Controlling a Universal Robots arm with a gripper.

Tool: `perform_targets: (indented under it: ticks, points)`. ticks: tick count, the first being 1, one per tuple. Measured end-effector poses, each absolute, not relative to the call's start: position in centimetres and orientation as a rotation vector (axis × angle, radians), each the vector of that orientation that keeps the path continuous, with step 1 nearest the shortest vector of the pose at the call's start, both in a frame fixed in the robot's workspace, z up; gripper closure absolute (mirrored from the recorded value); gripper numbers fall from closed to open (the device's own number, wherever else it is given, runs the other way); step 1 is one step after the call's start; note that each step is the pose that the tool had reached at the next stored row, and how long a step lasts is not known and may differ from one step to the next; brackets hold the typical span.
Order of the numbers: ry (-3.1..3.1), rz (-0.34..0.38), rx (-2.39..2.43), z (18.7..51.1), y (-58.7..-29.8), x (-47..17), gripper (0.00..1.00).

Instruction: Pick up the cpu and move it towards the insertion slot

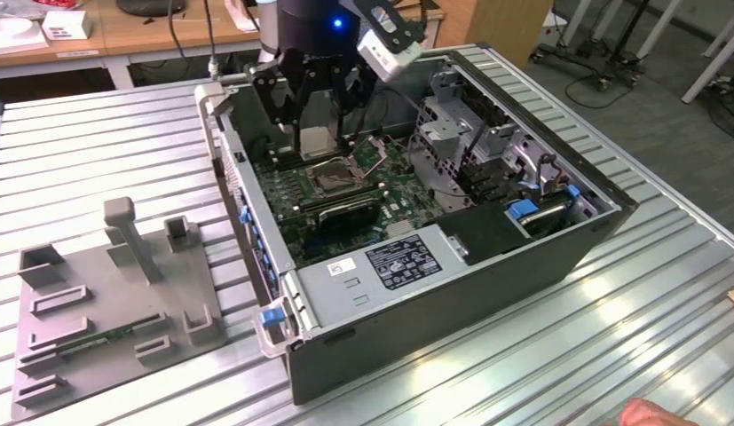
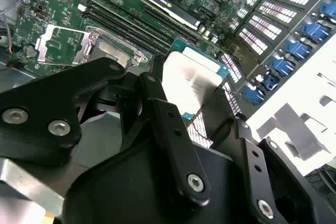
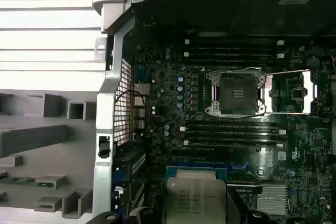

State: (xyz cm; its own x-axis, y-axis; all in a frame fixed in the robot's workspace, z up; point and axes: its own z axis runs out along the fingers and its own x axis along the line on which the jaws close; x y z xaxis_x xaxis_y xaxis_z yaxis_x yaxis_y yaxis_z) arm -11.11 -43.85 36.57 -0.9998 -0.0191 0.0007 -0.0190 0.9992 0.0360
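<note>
My gripper [image 1: 313,135] hangs inside the open computer case, shut on the cpu [image 1: 316,144], a flat silvery square chip. Both wrist views show the cpu [image 2: 190,77] [image 3: 193,196] clamped between the black fingers [image 2: 163,114]. The insertion slot [image 1: 334,178] lies just below and in front of the gripper on the green motherboard [image 1: 397,191]. Its dark square centre [image 3: 236,92] is bare, and its metal lid [image 3: 294,93] is folded open beside it. The cpu is held above the board, a short way off the insertion slot [image 2: 113,51] and not touching it.
The case's metal walls [image 1: 231,169] and drive cage [image 1: 485,151] close in around the gripper. Long black memory slots [image 3: 231,129] flank the socket. A grey plastic tray [image 1: 118,302] holding a green memory stick [image 1: 100,340] sits at the exterior view's left. A hand [image 1: 657,413] shows at bottom right.
</note>
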Motion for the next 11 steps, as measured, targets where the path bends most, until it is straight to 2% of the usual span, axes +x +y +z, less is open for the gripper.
perform_targets:
  ticks: [11]
  points:
    - [-3.14, -0.057, 0.03, 36.57, -43.85, -9.18, 0.46]
